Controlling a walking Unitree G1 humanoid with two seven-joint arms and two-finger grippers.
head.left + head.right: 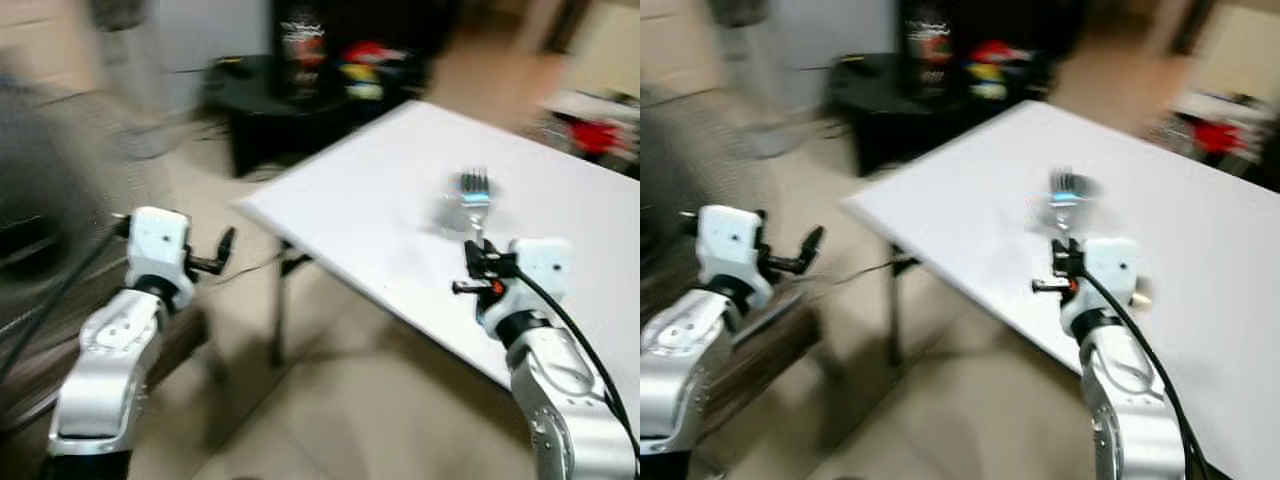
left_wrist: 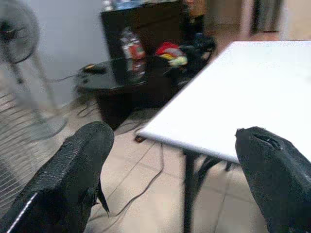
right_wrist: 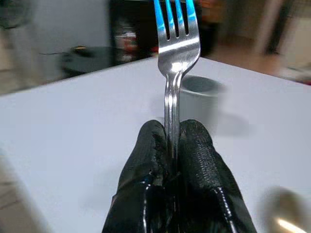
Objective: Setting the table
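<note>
The robot holds a fork over the white surface.

The right tool (image 3: 172,145) is squeezed tight on the fork (image 3: 176,43), which points up above the surface (image 1: 400,190), near a small gray cup (image 3: 197,99). The left tool (image 1: 222,250) is wide open and empty, out past the surface's edge above the floor (image 1: 330,400).

I hold a silver fork (image 3: 176,46) by its handle, pinched between the two black fingers of my right hand (image 3: 174,141). Its tines point up and away from me, above the white desk (image 1: 560,190), just in front of a small grey cup (image 3: 197,99).
</note>
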